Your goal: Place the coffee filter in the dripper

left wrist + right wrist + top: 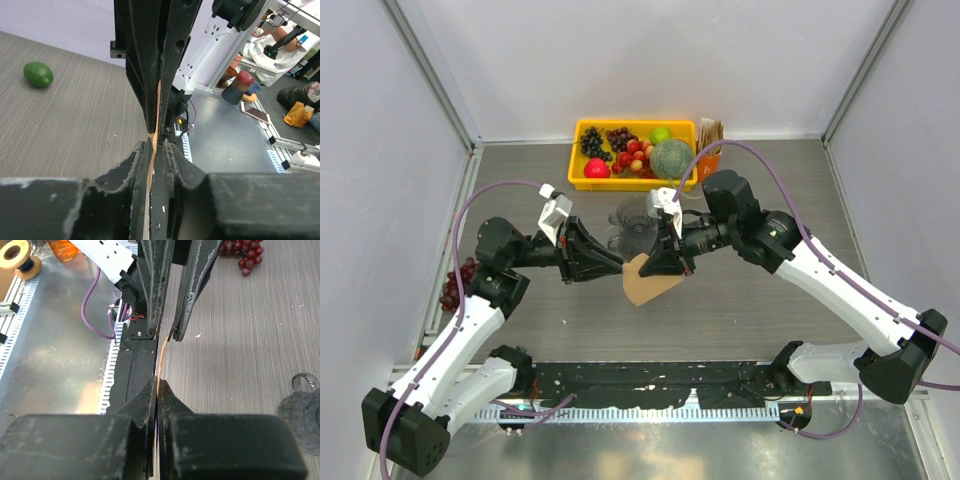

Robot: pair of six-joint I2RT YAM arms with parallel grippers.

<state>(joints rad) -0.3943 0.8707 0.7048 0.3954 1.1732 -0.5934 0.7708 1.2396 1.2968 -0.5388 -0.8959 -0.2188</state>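
coffee filter (645,287): hanging flat in the air between your two arms, just in front of the dripper (630,222), not in it yet.
left gripper (617,266): closing on the filter's left edge.
right gripper (665,268): clamped on the opposite edge, fingertips nearly facing the left's.
step: I'd guess you're prepping the cone before the drop.
tip: let one side go first, then carry it mouth-up over the rim and lower it point first.
watch out: it's thin paper, so pulling the arms apart would likely tear it.
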